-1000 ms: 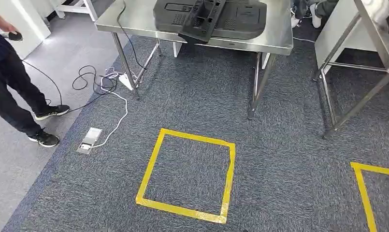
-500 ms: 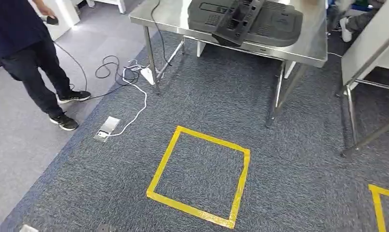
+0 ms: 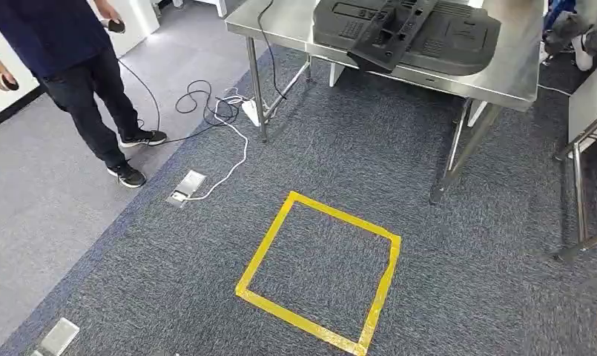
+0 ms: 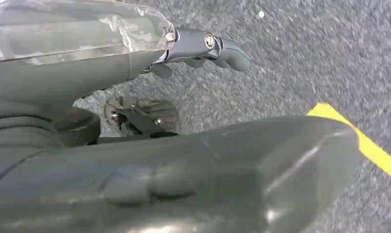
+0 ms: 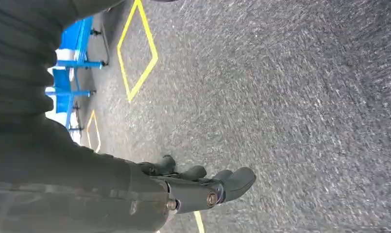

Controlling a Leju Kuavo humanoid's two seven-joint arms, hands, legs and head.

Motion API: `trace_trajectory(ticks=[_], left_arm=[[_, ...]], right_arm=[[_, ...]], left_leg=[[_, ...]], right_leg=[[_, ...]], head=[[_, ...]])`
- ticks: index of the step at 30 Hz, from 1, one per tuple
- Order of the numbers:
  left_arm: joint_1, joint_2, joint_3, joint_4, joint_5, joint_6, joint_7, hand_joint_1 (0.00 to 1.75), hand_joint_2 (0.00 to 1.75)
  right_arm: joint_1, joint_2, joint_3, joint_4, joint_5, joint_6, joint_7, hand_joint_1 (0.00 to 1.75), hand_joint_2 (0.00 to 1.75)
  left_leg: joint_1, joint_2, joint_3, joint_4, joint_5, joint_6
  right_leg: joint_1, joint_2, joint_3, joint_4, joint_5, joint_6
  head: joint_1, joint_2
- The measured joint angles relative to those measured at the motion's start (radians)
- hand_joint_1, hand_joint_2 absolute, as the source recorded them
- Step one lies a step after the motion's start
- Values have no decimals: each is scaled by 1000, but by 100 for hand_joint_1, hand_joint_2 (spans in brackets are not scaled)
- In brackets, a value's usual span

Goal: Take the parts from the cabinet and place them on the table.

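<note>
Two dark grey moulded plastic parts lie on the stainless-steel counter at about one o'clock in the head view: a broad, shallow ribbed panel lying flat, and a narrower ribbed piece laid across it at a slant, its lower end reaching the counter's near edge. They look like stiff injection-moulded shells, probably light for their bulk but wide and awkward, with smooth faces that could slip in a pinch. The better holds would likely be the raised rims and the recessed pockets, one hold at each end of the broad panel. The slanted piece would have to come off first, since it rests on top.

The left robot hand hangs over the grey carpet with its fingers curled in and nothing between them. The right robot hand also hangs over the carpet, its fingers bent inward, empty as far as can be told.

The head view gives the room: the counter, a yellow tape square on the floor at six o'clock, a white cable and power strip by the counter's leg at eleven o'clock, and a person in dark clothes at ten o'clock with a small dark object in each hand. The right wrist view adds blue frames beyond another taped square. The left wrist view shows a strip of yellow tape on the carpet.
</note>
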Motion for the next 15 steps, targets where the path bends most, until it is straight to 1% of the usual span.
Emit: trace_trajectory(ticks=[1,2,3,4,5,6,7,8,9,10,11,12,13,14,15], left_arm=[[0,0,0,0,0,0,0,0,0],[-2,0,0,0,0,0,-1,0,0],[-3,0,0,0,0,0,-2,0,0],[0,0,0,0,0,0,-2,0,0],[2,0,0,0,0,0,-2,0,0],[2,0,0,0,0,0,-2,0,0],[2,0,0,0,1,0,-3,0,0],[0,0,0,0,1,0,-4,0,0],[-1,0,0,0,0,0,-4,0,0],[-1,0,0,0,0,0,-4,0,0],[0,0,0,0,0,-1,-4,0,0],[1,0,0,0,0,-1,-4,0,0],[2,0,0,0,0,-1,-4,0,0],[2,0,0,0,0,-1,-4,0,0],[2,0,0,0,0,-1,-4,0,0]], right_arm=[[0,0,4,0,0,0,0,0,175],[0,0,6,0,-1,0,1,0,175],[-1,-1,8,0,-1,0,1,0,175],[-1,-1,10,0,-2,0,2,0,175],[-2,-1,11,0,-2,0,2,0,175],[-4,-1,11,0,-2,0,3,0,175],[-5,-2,12,-1,-2,1,5,0,175],[-4,-1,15,-1,-2,2,6,0,175],[-4,-1,18,-1,-3,3,8,0,175],[-3,-2,20,-1,-3,3,10,0,175],[-2,-2,20,-1,-4,3,10,0,175],[-2,-2,21,-1,-6,4,13,0,175],[2,-2,24,-1,-10,5,16,0,175],[3,-2,27,-1,-13,6,18,0,175],[2,-3,30,-1,-13,7,19,0,175]], left_leg=[[-2,35,39,-85,25,6],[-13,57,42,-105,13,11],[-13,46,38,-104,16,18],[-14,39,37,-104,16,22],[-15,31,35,-104,17,26],[-13,24,37,-114,22,36],[-8,20,42,-123,29,45],[-7,13,42,-126,32,51],[-7,6,39,-126,34,55],[-8,-1,38,-126,34,56],[-10,-11,37,-126,35,56],[-10,-20,37,-125,35,56],[-10,-32,38,-124,35,56],[-10,-44,38,-122,34,56],[-10,-54,39,-119,34,55]], right_leg=[[2,-7,4,0,-3,5],[10,-14,3,4,-7,11],[10,-20,3,3,-7,14],[11,-26,6,0,-7,18],[9,-34,9,-4,-4,22],[8,-39,13,-5,-6,29],[3,-14,13,7,-22,35],[3,22,-5,47,-55,36],[2,41,-40,121,-99,37],[3,48,-76,201,-136,39],[3,51,-109,272,-159,40],[4,52,-124,303,-157,40],[4,53,-117,284,-130,39],[3,54,-89,220,-85,37],[2,63,-49,128,-34,33]], head=[[-2,0],[-6,0],[-3,0],[1,0],[1,0],[-1,0],[3,0],[5,0],[13,0],[17,0],[17,0],[18,0],[18,0],[20,0],[23,0]])
